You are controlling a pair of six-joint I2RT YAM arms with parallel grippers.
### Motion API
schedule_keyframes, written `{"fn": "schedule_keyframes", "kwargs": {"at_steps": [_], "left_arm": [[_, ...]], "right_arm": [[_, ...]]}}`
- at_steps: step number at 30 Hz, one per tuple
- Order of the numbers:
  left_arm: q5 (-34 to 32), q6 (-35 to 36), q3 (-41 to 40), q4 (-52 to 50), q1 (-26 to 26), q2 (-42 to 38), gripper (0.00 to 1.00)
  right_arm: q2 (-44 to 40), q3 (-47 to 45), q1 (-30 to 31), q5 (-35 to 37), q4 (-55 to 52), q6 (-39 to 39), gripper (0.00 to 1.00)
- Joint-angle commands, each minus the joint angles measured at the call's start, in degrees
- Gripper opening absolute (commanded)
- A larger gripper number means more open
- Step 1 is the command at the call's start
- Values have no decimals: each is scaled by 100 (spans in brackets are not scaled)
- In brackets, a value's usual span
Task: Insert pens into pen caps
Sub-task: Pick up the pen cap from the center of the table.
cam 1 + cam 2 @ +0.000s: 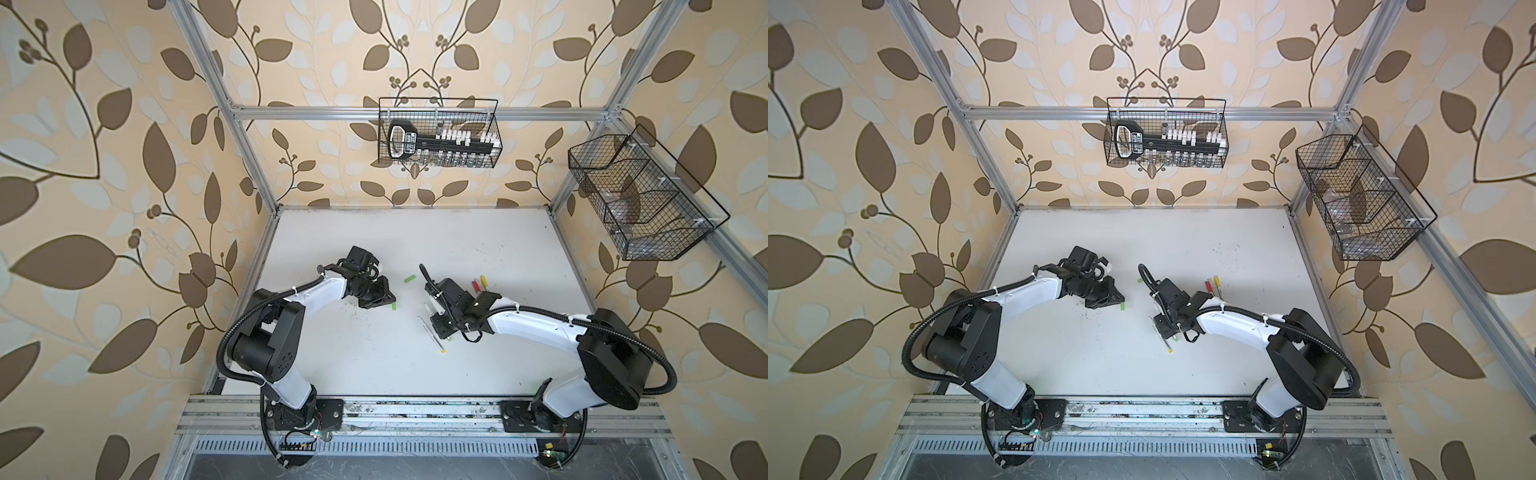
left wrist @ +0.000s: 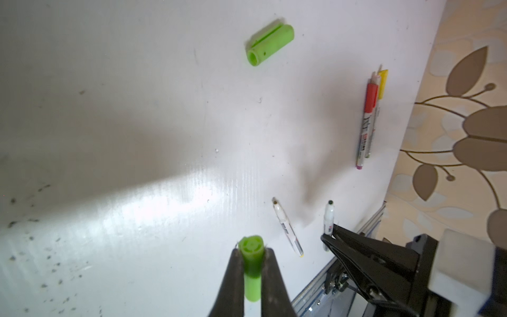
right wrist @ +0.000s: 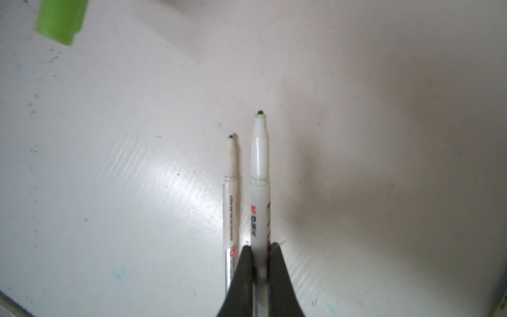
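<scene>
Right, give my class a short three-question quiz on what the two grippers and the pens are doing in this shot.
1. True or false: the left gripper is shut on a red cap.
2. How many pens already wear caps? A one, B two, C four.
3. What does the right gripper hold?
Key: 1 false, it grips a green cap. 2 B, the red-capped pen and the yellow-capped pen. 3 an uncapped pen.
</scene>
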Motion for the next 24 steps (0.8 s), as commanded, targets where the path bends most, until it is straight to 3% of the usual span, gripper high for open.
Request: {"fn": "schedule_keyframes", "kwargs": {"at_steps": [1,10,24], "left_arm": [[723,-244,-270,749,144,-495,5],[1434,-618,-1094,2401,417,-1459,4],[1406,-676,-1228,2658,417,-1831,1]], "right_arm": [[-274,83,253,-277,365,-363,4],[-497,-70,673,-284,1348,-228,1],[-512,-117,748,-390,1717,-90,1]]}}
